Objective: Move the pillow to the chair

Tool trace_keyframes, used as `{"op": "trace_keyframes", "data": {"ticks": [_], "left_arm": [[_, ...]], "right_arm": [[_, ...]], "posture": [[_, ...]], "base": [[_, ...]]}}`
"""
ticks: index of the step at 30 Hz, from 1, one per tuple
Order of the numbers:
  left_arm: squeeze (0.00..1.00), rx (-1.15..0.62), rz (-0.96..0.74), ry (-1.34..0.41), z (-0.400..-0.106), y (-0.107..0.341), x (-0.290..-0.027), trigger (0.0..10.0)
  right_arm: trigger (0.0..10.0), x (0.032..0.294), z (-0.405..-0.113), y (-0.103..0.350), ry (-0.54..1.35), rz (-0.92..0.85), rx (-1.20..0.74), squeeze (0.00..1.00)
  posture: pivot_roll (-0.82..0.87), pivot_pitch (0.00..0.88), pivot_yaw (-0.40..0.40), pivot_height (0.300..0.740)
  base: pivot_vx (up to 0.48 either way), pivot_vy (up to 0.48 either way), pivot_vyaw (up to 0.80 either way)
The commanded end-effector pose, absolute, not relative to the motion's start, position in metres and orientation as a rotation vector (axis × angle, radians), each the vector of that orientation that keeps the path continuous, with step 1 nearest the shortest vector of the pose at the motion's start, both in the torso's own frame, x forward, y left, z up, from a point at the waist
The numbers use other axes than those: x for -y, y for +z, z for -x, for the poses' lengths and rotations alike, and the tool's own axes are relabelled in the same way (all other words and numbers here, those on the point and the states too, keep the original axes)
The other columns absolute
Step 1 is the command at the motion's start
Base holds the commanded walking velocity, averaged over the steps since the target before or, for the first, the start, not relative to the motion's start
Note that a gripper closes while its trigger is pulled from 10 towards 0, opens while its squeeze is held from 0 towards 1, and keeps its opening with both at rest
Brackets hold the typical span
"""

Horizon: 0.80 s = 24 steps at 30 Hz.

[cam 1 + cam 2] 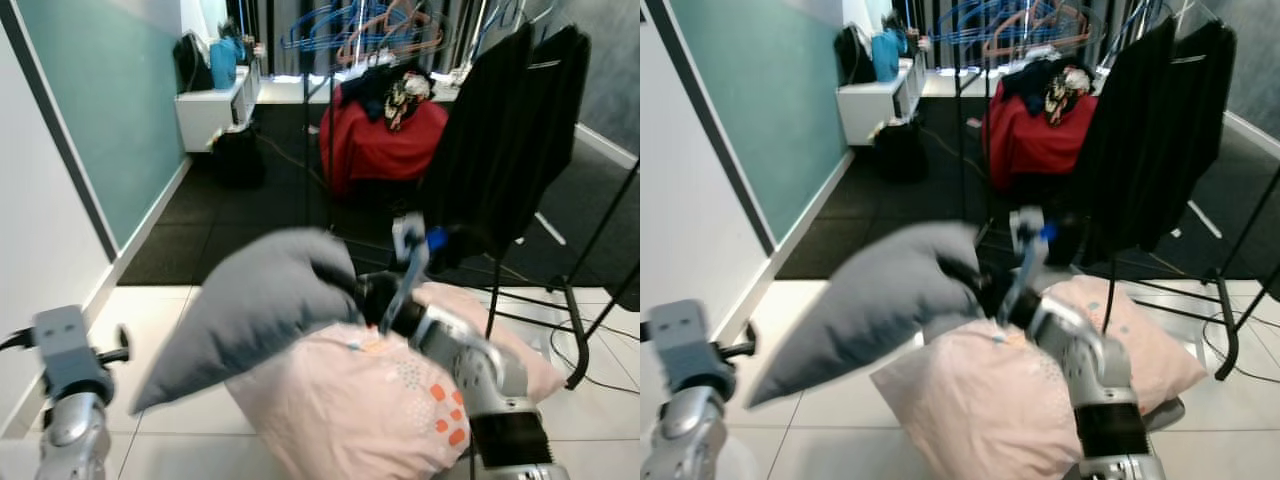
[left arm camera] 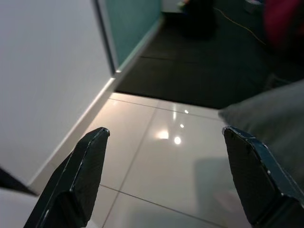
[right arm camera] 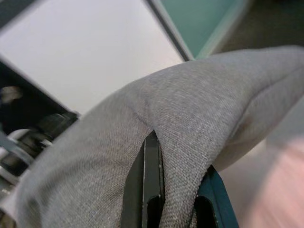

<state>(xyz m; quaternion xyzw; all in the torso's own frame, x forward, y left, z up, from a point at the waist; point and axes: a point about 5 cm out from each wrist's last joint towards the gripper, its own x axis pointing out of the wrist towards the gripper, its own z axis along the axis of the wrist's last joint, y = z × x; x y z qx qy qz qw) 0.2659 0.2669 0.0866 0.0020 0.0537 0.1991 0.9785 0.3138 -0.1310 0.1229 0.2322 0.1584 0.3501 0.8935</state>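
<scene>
While held up off the floor, one grey pillow (image 1: 250,305) hanging in the near middle, pinched at its right end by the right gripper (image 1: 345,285). Two black fingers (image 3: 149,185) pressed tight into the grey cloth, clear in the right wrist view. One corner drooping down to the left, over the white tiles (image 1: 190,420).

Far left: one white wall (image 1: 40,250), then one teal wall (image 1: 110,100) past it. Low and near on the left, the left gripper (image 2: 166,156), with two black fingers (image 2: 80,175) spread wide and holding nothing. Just shiny tile between them, and the edge of the grey pillow near the right finger.

Under the grey pillow and a bit to the right, one pink pillow (image 1: 350,400) with small dots, not touching it. One silver arm (image 1: 480,370) lying across the pink one.

Further off, dark floor (image 1: 240,220). Far left on it, one white shelf (image 1: 215,105) with one blue bag (image 1: 222,62) on top. In the far middle, one red heap (image 1: 385,145) with clothes piled on it, and a bunch of hangers (image 1: 360,25) above, too blurred to count. On the right, two black garments (image 1: 510,130) hanging from one black rack (image 1: 590,300).
</scene>
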Motion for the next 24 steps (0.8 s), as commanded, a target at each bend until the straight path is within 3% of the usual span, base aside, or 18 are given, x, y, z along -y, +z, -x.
{"op": "trace_keyframes", "data": {"ticks": [1,3,10,24], "left_arm": [[0.0,-0.118,-0.016,0.399,-0.266,0.084,-0.271,10.0],[0.0,-0.109,-0.011,0.401,-0.266,0.085,-0.271,10.0],[0.0,-0.134,-0.002,0.407,-0.275,0.086,-0.277,10.0],[0.0,-0.154,-0.009,0.429,-0.274,0.079,-0.28,10.0]], "right_arm": [[10.0,0.141,-0.323,0.144,0.692,-0.454,-0.208,0.0],[10.0,0.143,-0.323,0.144,0.686,-0.458,-0.209,0.0],[10.0,0.143,-0.329,0.148,0.677,-0.405,-0.185,0.0],[10.0,0.145,-0.337,0.143,0.629,-0.355,-0.169,0.0]], "posture": [[-0.21,0.0,0.036,0.688],[-0.21,0.0,0.036,0.688],[-0.22,0.0,0.068,0.688],[-0.21,0.0,0.05,0.688]], "base": [[0.0,-0.465,0.0],[0.0,-0.465,0.0],[0.0,0.0,0.0],[0.0,0.0,0.0]]}}
